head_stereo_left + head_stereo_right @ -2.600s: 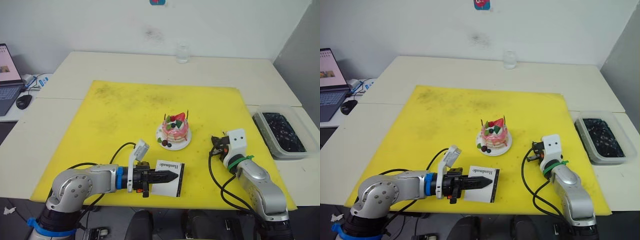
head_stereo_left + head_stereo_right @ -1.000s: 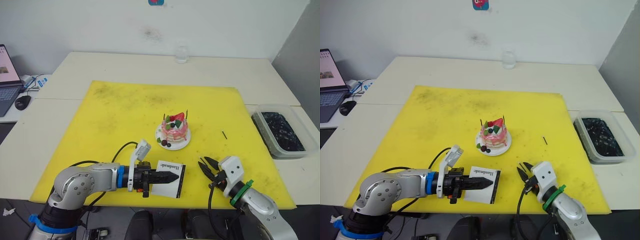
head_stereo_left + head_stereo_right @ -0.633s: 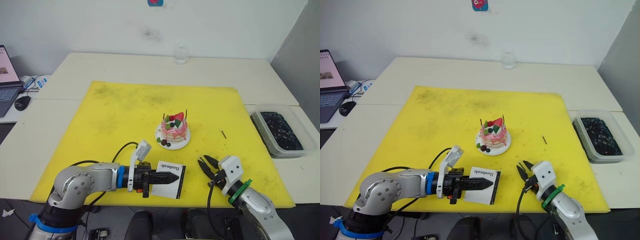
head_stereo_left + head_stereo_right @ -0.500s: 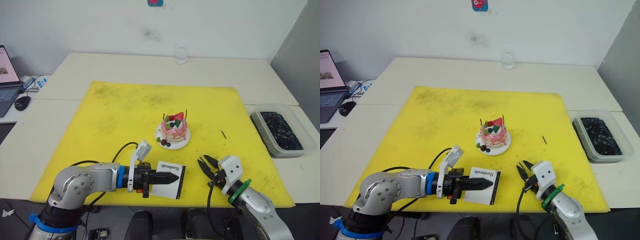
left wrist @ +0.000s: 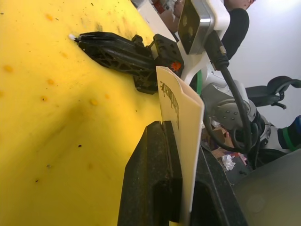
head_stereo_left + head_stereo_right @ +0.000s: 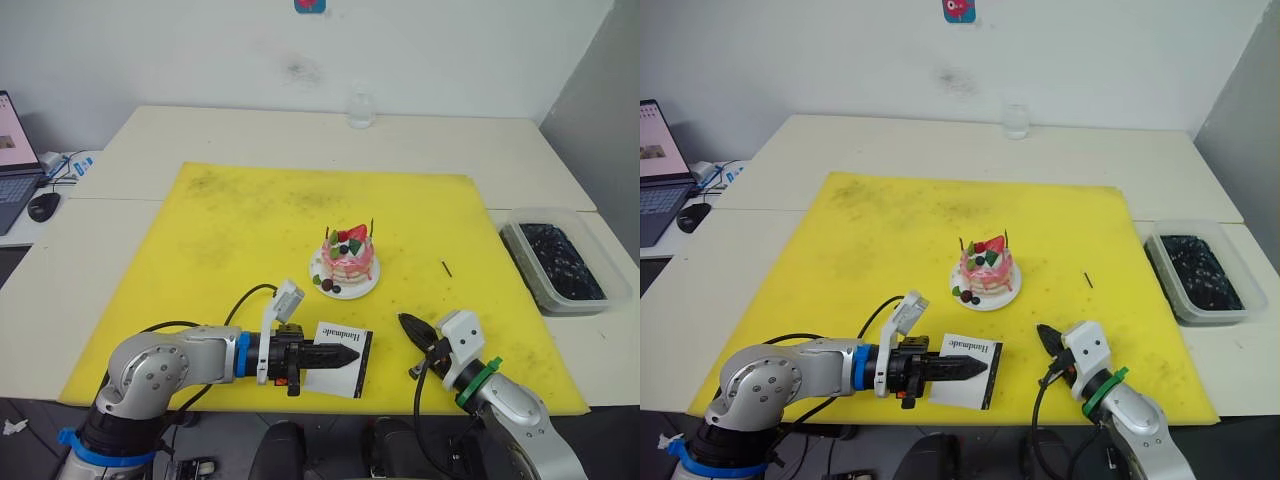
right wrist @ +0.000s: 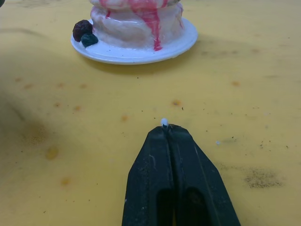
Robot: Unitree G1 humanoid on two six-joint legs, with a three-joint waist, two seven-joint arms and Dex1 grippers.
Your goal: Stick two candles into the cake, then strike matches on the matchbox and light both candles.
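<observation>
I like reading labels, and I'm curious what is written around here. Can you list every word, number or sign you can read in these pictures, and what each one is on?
"Handmade": black print on the white matchbox held in the left gripper.
Sticker on the wall, red and blue: cut off by the picture's edge, nothing readable.
Laptop screen: too small to read.

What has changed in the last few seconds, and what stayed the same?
The right gripper drew back from beside the cake toward the near edge of the yellow mat, leaving a match lying there. Its fingers, open a second ago, are now shut. The left gripper stayed clamped on the matchbox, and the cake did not move.
</observation>
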